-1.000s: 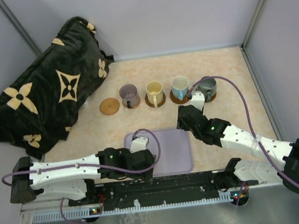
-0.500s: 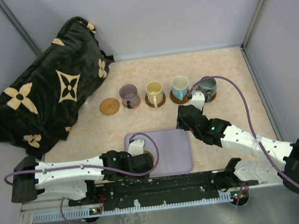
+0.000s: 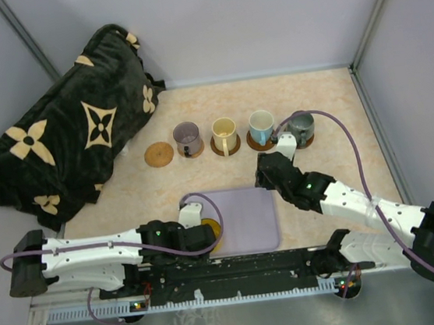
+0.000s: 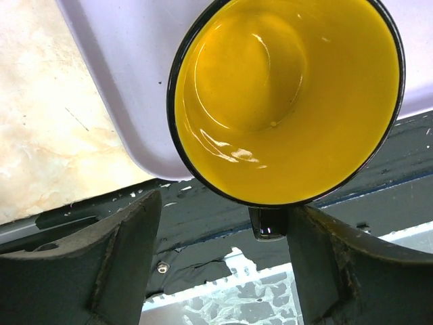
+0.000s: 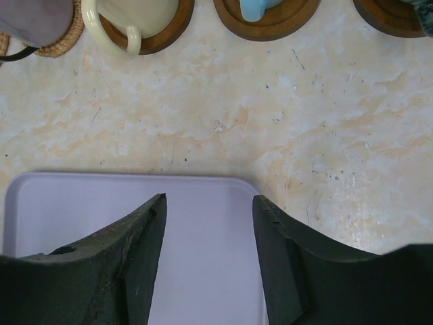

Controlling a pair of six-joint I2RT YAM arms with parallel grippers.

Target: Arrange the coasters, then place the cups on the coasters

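Note:
The yellow-orange cup [image 4: 284, 95] stands at the near left edge of the lavender tray [image 3: 243, 218], seen from above in the left wrist view. Its dark handle [image 4: 270, 223] lies between my left gripper's [image 4: 226, 210] parted jaws, close against the right finger [image 4: 325, 257] and well clear of the left one. Further back stands a row: an empty light tan coaster [image 3: 158, 154], then the purple cup [image 3: 187, 138], cream cup [image 3: 224, 134], white-and-blue cup [image 3: 261, 126] and dark grey-green cup [image 3: 302, 128], each on a coaster. My right gripper [image 5: 208, 200] hangs open and empty over the tray's far right corner.
A dark plush blanket with tan flower shapes [image 3: 73, 140] lies heaped at the back left. Grey walls close in the back and both sides. The black rail [image 3: 237, 268] carrying both arm bases runs just past the tray's near edge.
My left gripper has come down a little at the yellow-orange cup, and its jaws have narrowed around the handle. The right arm has not moved.

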